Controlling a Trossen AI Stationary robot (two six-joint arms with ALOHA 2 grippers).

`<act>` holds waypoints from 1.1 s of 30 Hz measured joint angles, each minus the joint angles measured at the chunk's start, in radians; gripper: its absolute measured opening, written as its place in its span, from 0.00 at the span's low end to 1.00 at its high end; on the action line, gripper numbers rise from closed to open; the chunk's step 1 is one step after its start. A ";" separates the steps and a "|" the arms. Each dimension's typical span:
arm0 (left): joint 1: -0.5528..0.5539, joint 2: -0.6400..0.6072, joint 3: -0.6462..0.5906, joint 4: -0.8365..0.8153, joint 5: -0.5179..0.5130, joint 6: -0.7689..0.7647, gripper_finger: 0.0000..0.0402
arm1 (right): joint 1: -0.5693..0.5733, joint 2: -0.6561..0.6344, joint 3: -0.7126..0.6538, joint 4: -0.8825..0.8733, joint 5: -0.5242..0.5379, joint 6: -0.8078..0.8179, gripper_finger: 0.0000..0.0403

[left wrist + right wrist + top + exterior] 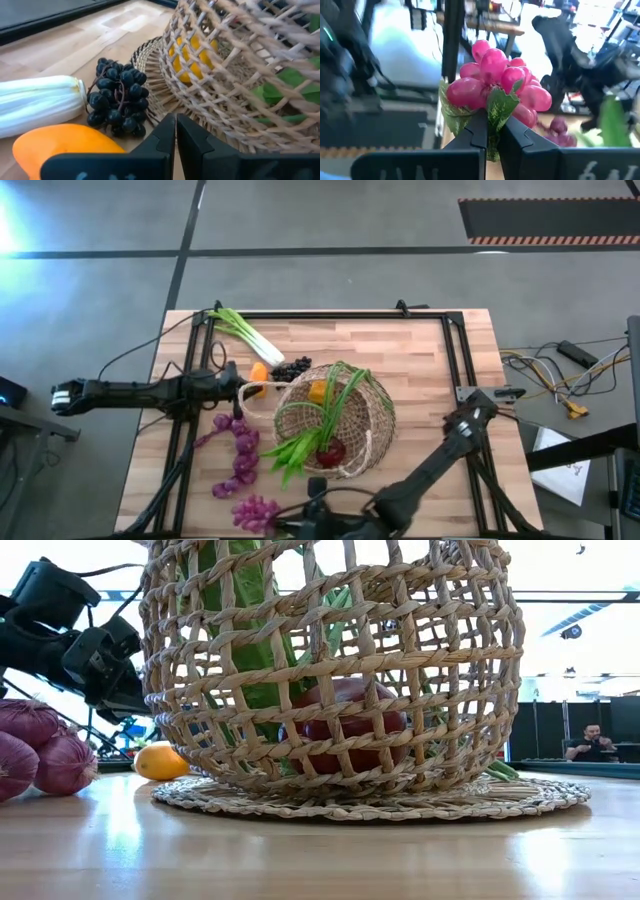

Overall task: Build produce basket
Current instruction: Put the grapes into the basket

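Holding a pink-red grape bunch (496,84) by its leaf in my right end effector (492,131) at the tabletop's (420,350) near edge, I next carry it over the basket (372,430) at centre. Left end effector (175,131) sits closed, empty, beside dark grapes (117,100).

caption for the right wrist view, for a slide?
Right gripper shut on the green leaves of a pink-red toy grape bunch, lifted against the blurred room.

Overhead camera and close table-level camera both frame the basket (335,420).
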State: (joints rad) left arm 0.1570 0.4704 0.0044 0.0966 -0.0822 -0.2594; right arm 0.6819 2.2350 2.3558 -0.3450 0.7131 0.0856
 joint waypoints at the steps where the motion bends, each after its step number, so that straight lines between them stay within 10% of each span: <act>1: 0.000 0.005 0.000 0.000 0.000 0.000 0.00 | 0.006 -0.025 0.000 -0.006 0.004 0.004 0.03; 16: 0.000 0.064 0.000 0.001 0.000 -0.023 0.00 | -0.044 -0.356 0.001 -0.961 0.037 0.733 0.03; 33: 0.000 0.106 0.000 0.019 0.000 -0.025 0.00 | -0.267 -0.308 0.001 -1.221 -0.483 0.884 0.03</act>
State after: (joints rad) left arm 0.1570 0.5763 0.0040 0.1153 -0.0822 -0.2840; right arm 0.4154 1.9268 2.3566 -1.5661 0.2302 0.9691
